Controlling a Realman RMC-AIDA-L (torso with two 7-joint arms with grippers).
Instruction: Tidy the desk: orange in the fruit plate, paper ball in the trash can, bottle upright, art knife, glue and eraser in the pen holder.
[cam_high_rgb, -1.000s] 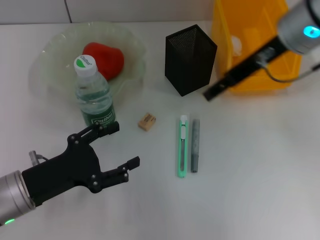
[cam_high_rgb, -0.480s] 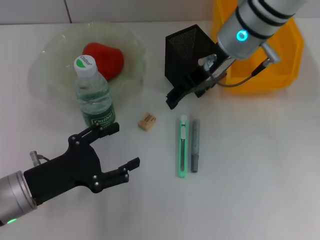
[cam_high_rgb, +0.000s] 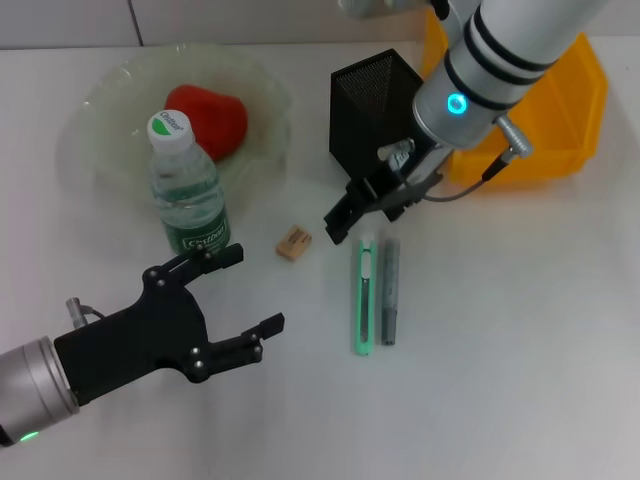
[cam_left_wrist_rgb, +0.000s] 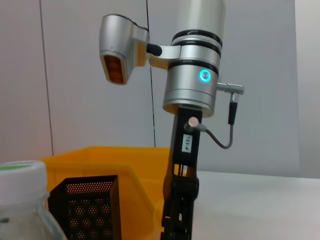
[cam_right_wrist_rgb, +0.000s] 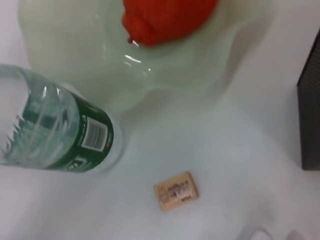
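White desk surface fills our view, with a pale wall showing behind it in the left wrist view. Nearest us on the left, our left gripper (cam_high_rgb: 232, 293) hovers just above the desk with its black fingers spread wide and nothing between them, parked in the same place as a second ago. Just beyond it stands the clear plastic water bottle with a green label and white cap (cam_high_rgb: 187, 189), already upright, close to the near edge of the pale green glass fruit plate (cam_high_rgb: 100, 110). To its right the small tan eraser (cam_high_rgb: 293, 243) lies flat on the desk, and further right the green-and-white art knife (cam_high_rgb: 363, 294) and the grey glue stick (cam_high_rgb: 389, 291) lie side by side, almost touching. What has changed is our right arm: a second ago it was over the yellow plastic trash can (cam_high_rgb: 575, 110) at the far right, and it has since swung left and nearer, so our right gripper (cam_high_rgb: 352, 214) now hangs above the far ends of the knife and glue stick; its fingers are open wide. We judge the stationery comes next, with the black mesh pen holder (cam_high_rgb: 380, 115) just behind. Behind the bottle, the reddish-orange fruit (cam_high_rgb: 208, 118) sits in the plate.
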